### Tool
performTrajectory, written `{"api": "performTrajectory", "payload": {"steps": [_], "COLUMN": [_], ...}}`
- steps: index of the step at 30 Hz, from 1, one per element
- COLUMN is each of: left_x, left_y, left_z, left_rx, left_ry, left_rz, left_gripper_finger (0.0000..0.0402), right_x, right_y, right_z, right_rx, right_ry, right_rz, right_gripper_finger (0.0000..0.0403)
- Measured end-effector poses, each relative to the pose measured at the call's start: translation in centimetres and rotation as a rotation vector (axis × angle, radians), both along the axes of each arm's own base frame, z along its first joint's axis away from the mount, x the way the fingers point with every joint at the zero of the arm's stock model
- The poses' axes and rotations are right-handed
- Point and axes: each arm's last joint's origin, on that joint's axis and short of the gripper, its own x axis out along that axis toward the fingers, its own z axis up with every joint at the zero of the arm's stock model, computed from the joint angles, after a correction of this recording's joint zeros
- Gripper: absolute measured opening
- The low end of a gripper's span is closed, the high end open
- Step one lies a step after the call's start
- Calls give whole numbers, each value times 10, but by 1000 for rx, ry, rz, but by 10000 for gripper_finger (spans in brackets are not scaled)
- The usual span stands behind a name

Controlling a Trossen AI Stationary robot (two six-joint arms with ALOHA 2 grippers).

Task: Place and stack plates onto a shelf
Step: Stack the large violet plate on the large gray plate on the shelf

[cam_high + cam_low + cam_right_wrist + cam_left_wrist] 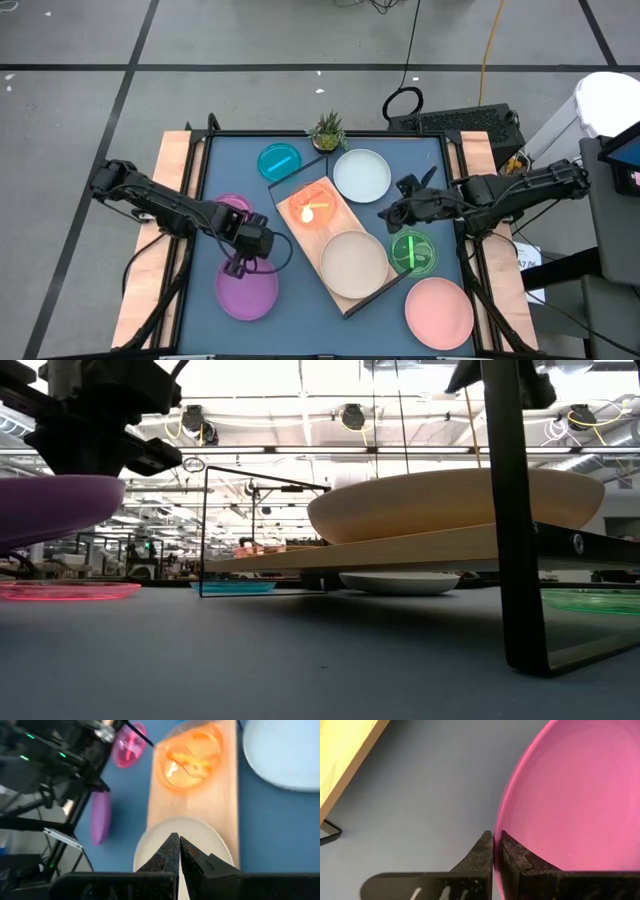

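Your left claw (238, 266) pinching the purple plate's (247, 290) rim, lifted off the desk (300, 320) beside the shelf (322, 262), your right claw (388, 214) closed, empty, above the shelf's edge near the cream plate (353, 263).

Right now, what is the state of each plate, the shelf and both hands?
purple plate, lifted and tilted, rim gripped
left hand, shut on the purple plate's rim
right hand, shut, empty
shelf, standing, holding two plates
orange plate, on the shelf
cream plate, on the shelf
cyan plate, on the table
magenta plate, on the table
pale blue-white plate, on the table
green plate, on the table
salmon pink plate, on the table
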Motion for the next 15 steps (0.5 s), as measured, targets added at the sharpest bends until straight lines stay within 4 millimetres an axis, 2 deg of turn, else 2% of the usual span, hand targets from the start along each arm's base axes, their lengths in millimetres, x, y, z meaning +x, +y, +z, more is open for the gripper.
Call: {"api": "performTrajectory", "payload": {"steps": [11, 15], "left_x": [8, 9], "left_y": [-5, -10], "left_z": [3, 17], "left_rx": [-69, -114], "left_ry": [-77, -101], "left_rz": [113, 154], "left_gripper_finger": [10, 10], "right_x": [-31, -35], "right_y": [-4, -4], "right_z": [-22, -24], "right_rx": [94, 91], "right_ry": [398, 453], "right_rz": [-41, -39], "right_gripper_finger": [3, 15]}}
